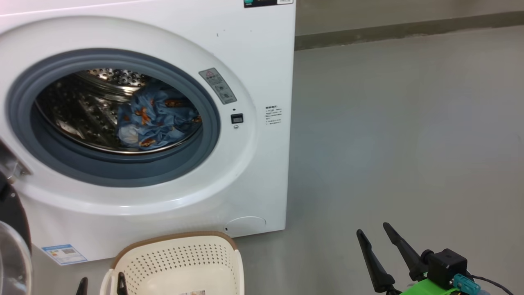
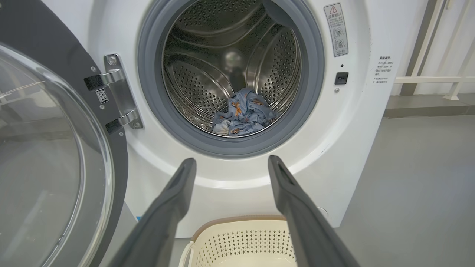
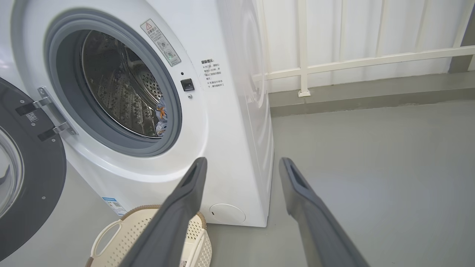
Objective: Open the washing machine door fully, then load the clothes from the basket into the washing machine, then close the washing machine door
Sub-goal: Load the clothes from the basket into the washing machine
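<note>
Far left: the washing machine door (image 2: 44, 141) is swung open and away from the opening. It hangs on its metal hinge (image 2: 118, 96), with the black rim and the clear glass bowl facing outward.

Left gripper (image 2: 232, 161): jaws wide apart and holding nothing. In its wrist view they point toward the lower edge of the opening, above the basket. In the head view the fingertips sit at the bottom edge, beside the basket's left handle.

Centre left: the washing machine (image 1: 254, 53) stands on the floor (image 1: 409, 123) with its grey gasket (image 1: 123, 172) and steel drum (image 2: 207, 48) exposed. The clothes (image 1: 157, 119), blue fabric with orange print, lie bunched in the drum at its lower right, behind the gasket lip.

Below centre: the basket (image 1: 180, 262) stands on the floor just in front of the machine's base. Its brown rim is uppermost and a label sticker shows on the inner wall.

Right: the right gripper (image 1: 373, 228) is low over bare floor, well apart from the machine and basket. Its jaws are apart and hold nothing.
</note>
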Tool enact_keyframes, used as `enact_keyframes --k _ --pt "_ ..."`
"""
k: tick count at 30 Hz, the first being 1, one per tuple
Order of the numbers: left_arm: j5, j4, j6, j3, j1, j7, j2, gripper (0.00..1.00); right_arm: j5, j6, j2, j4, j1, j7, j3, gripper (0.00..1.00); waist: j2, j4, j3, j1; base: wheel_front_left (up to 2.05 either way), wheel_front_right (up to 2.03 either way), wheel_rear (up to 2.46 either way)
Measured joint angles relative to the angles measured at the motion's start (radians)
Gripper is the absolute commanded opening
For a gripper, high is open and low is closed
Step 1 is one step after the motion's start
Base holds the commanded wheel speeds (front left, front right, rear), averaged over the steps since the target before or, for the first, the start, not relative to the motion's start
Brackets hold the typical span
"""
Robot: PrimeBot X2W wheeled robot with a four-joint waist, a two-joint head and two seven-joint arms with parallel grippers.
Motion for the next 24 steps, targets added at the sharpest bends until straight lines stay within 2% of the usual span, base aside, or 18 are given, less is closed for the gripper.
enact_keyframes --k 4,24 --pt "-0.011 -0.003 0.016 -0.007 0.011 0.000 0.002 1.00 0.000 0.000 0.000 -0.009 0.001 0.004 -0.008 1.00 0.0000 0.015 -0.010 0.0000 0.00 0.00 0.00" --pt "-0.035 -0.002 0.034 -0.014 0.042 0.000 0.003 1.00 -0.001 0.000 0.006 -0.016 0.037 0.007 -0.022 1.00 0.0000 0.058 -0.018 0.0000 0.00 0.00 0.00"
